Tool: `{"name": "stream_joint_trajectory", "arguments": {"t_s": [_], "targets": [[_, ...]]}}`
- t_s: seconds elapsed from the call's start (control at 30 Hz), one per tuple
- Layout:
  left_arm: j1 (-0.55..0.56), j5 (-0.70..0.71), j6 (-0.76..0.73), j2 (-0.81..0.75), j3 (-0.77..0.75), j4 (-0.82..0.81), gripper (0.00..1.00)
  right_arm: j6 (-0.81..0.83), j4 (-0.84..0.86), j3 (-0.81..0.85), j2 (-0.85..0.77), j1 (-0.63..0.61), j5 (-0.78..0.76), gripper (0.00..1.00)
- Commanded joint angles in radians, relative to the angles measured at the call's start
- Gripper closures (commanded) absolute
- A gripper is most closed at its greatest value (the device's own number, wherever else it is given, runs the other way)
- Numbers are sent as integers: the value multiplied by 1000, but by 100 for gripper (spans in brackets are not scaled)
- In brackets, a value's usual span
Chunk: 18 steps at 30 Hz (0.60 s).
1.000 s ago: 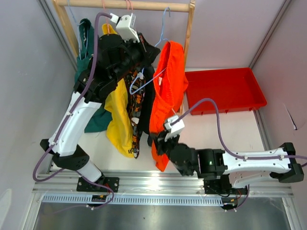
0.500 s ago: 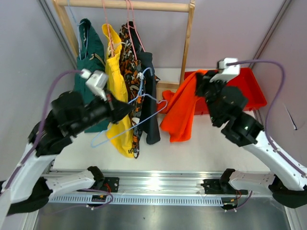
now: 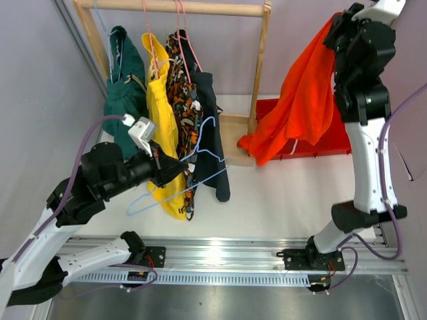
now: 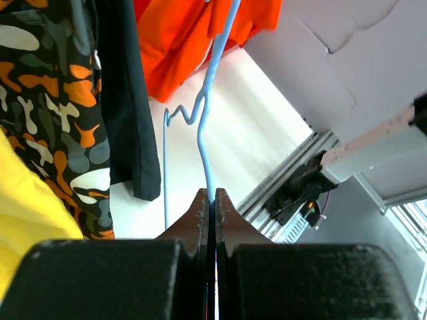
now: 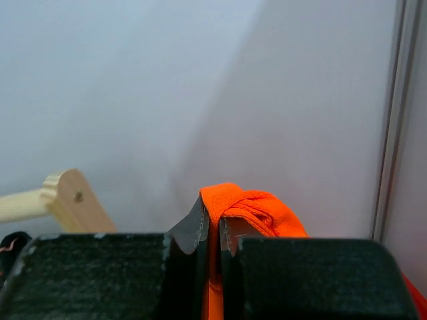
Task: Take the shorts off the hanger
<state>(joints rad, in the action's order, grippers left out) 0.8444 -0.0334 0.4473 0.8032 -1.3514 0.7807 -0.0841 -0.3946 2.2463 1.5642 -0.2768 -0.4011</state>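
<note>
Rack (image 3: 261,63) of pale wood stands at the back of the desk (image 3: 287,200), with four pairs hanging from it side by side: dark green shorts (image 3: 123,93), yellow shorts (image 3: 160,113), patterned shorts (image 3: 181,80) in orange, black and white, and black shorts (image 3: 212,153). A red tray (image 3: 333,143) lies right of the rack post, partly hidden by cloth. The left hand (image 4: 209,199), fingers pressed together, pinches the wire of a bare blue hanger (image 4: 206,175), held tilted just in front of the yellow and patterned pairs. The orange shorts (image 3: 300,100) are off the rack: the right hand (image 5: 213,217), raised high near the right wall, pinches one bunched edge, and the cloth hangs long and loose, its lower end over the tray. Bare desk lies open in front of rack and tray, up to the metal rail (image 3: 220,252) at the near edge; grey walls close both sides.
</note>
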Motion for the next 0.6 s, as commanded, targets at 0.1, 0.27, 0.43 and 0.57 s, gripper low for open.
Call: {"name": "stream_joint_trajectory", "arguments": {"t_s": [0.1,0.27,0.43,0.57], "targets": [[4,-69,-25,16,-9,-87,100,-114,42,188,197,174,183,100],[4,-77,-22,62,-12,-124,100,-164,109,125,281,257,225,100],[4,-48,-25,129,-40,-179,100,-197,249,-249,228,268,238,100],[4,28,-38,223,-129,-207,100,-224,332,-469,186,268,269,85]]}}
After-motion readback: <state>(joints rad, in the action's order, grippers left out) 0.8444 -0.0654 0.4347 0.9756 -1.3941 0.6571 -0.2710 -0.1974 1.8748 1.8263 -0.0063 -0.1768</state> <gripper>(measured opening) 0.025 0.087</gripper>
